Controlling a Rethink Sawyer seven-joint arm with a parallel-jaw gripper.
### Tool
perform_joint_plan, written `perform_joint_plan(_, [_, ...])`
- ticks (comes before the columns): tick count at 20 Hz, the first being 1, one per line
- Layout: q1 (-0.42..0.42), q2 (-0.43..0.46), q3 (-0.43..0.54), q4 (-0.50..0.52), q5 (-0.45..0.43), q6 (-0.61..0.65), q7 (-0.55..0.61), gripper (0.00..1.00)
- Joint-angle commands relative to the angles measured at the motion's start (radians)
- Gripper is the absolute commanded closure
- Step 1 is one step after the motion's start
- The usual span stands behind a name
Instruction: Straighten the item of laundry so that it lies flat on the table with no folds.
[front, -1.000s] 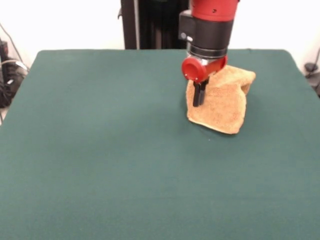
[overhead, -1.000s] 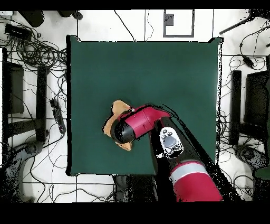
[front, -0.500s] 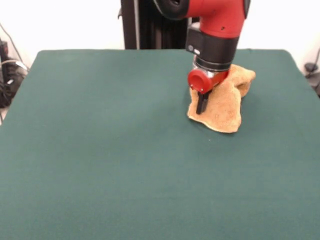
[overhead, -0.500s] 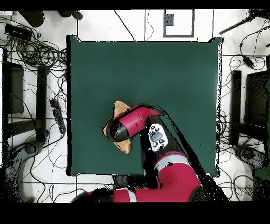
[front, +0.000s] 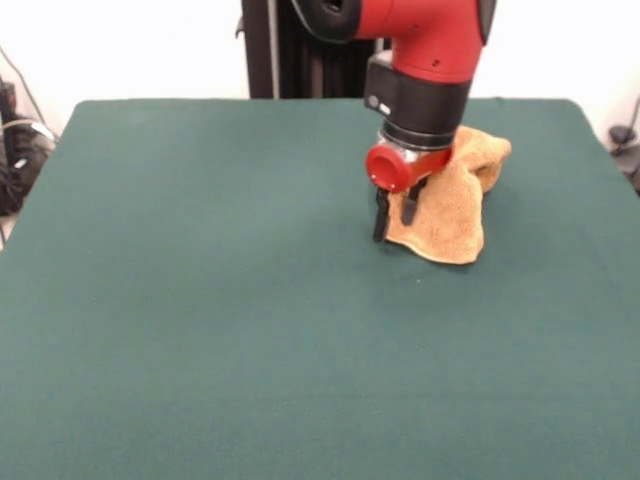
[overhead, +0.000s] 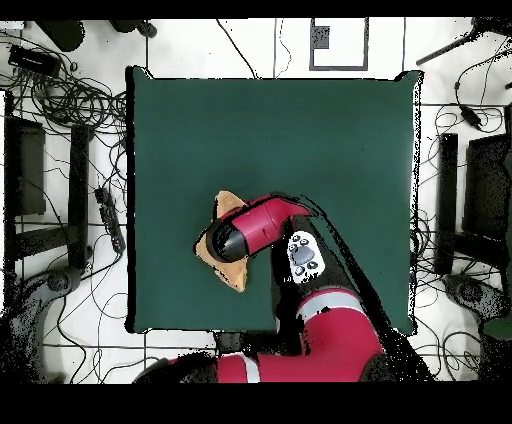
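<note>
In the front view the hand (front: 394, 214) stands low over the table (front: 200, 300), at about 1 o'clock from the middle of the picture. It points down from the red and black arm (front: 425, 60). Its two dark fingers (front: 381, 216) are apart, with a clear gap between them, so the hand is open and it holds nothing. The finger toward 9 o'clock is over bare green table, just beside the edge of the towel; the other finger is in front of the towel's edge. Whether the tips touch the table or the cloth, I cannot tell.

The towel (front: 455, 205) lies on the table toward 3 o'clock from the hand, near the far right part of the table. It is not flat: it is bunched, with a raised fold at its far side and a part that hangs down to a rounded corner at about 5 o'clock from the hand. The wrist of the arm covers a part of the cloth.

In the overhead view the arm comes from the bottom and hides most of the towel (overhead: 222, 206); only small golden-orange parts show at 11 o'clock and 7 o'clock of the wrist. The hand itself is hidden there under the arm.
</note>
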Motion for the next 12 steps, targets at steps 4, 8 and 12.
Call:
perform_joint_plan(4, [0.042,0.100,0.025,-0.009,0.026,-0.058,0.161,0.00])
perform_joint_plan(8, [0.057,0.132,0.002,-0.048,0.022,-0.045,0.167,0.00])
perform_joint_plan(12, [0.004,0.204,0.043,-0.085,0.048,-0.007,0.109,0.00])
